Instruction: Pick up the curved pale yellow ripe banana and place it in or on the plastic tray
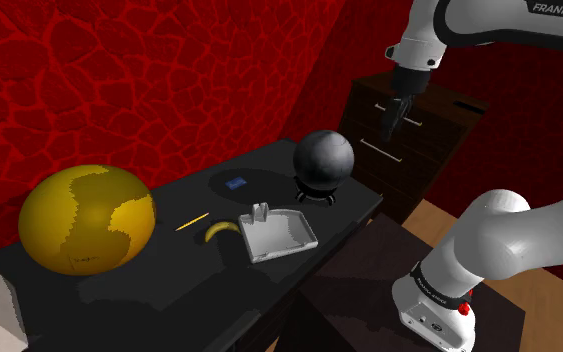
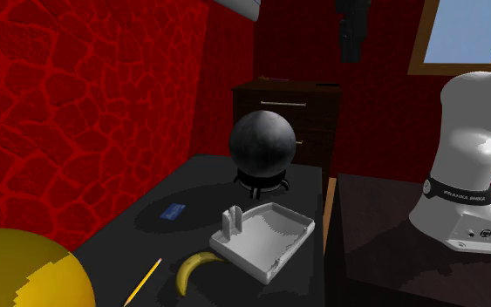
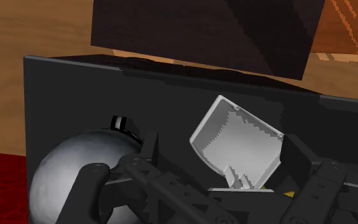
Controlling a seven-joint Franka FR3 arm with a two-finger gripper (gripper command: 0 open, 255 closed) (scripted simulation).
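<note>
The curved yellow banana [image 1: 221, 231] [image 2: 195, 269] lies on the black table, just off the white tray's [image 1: 281, 234] [image 2: 265, 238] corner that carries a small upright tab. The tray is shallow and holds nothing. My black gripper [image 1: 397, 112] [image 2: 352, 35] hangs high above the table's far end, beyond the dark sphere, well away from the banana. In the wrist view the gripper [image 3: 222, 145] is open, its fingers [image 3: 149, 153] standing apart with the tray [image 3: 238, 146] far below between them; nothing is held.
A dark sphere [image 1: 324, 158] [image 2: 264, 146] [image 3: 75, 178] on a small stand sits past the tray. A big yellow globe [image 1: 87, 219] fills the table's other end. A thin yellow stick [image 1: 192, 221] and a blue card [image 1: 235, 183] lie near the banana. A dark dresser [image 1: 419, 140] stands behind.
</note>
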